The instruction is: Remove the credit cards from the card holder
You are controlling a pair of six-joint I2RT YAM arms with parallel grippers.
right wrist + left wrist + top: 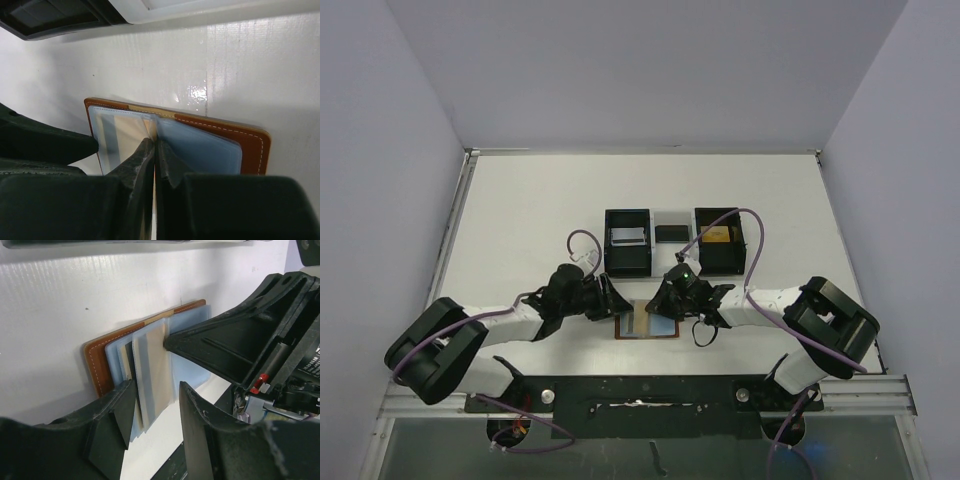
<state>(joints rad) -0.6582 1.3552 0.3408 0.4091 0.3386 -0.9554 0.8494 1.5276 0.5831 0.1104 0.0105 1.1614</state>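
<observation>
Top view: card holder (647, 325) lies open and flat on the white worktop (520, 220), close to the near edge, betw. left tool (610, 300) and right tool (665, 298). Behind it, the tray (610, 245) has a pale card (627, 237) in the L bin and a yellowish card (716, 235) in the R bin, so prob. part of the job is done. Plain grey walls (650, 70) on three sides.

L wrist: left tool's jaws stand apart either side of the holder's clear pocket flap with its beige middle band. Can't tell if they touch it. Unclear if a card is left in it.

R wrist: right tool is closed, empty, tip pressing on the holder's centre fold, pinning it. Blue-grey pockets (200, 150) on the R half look flat; contents unclear. Worktop is glossy and ribbed, w/ glare.
</observation>
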